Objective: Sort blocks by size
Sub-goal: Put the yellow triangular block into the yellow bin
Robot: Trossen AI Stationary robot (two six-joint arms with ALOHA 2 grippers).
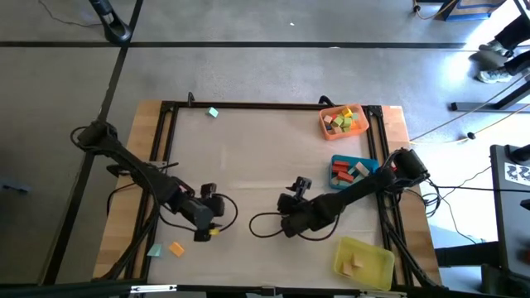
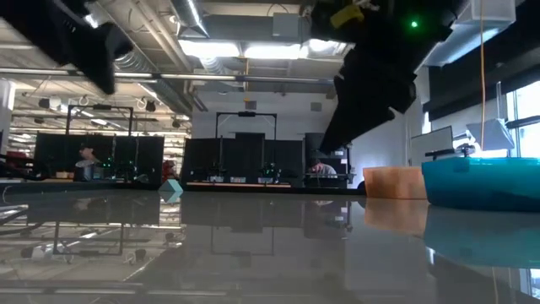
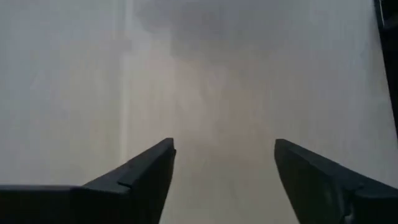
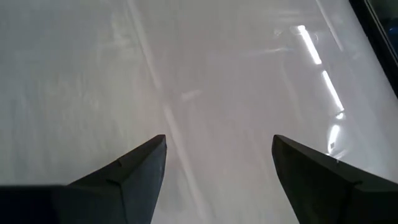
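Observation:
Both grippers hover open over the bare white mat with nothing between their fingers. My left gripper [image 1: 208, 191] [image 3: 224, 152] stands near the table's front left, and my right gripper [image 1: 300, 184] [image 4: 217, 146] near the front middle. A teal block [image 1: 212, 112] [image 2: 171, 189] rests on the mat at the far left. An orange block [image 1: 175, 247] and a small teal one [image 1: 154, 250] lie at the near left edge. More blocks lie in the orange tray [image 1: 330, 132], the blue tray [image 1: 335, 159] and the yellow tray [image 1: 377, 269].
The three trays line the table's right side, from far to near. A black frame [image 1: 248, 105] edges the mat. A small yellow piece [image 1: 215, 231] shows beside my left arm; whether it is a block I cannot tell. Cables loop above the mat by both arms.

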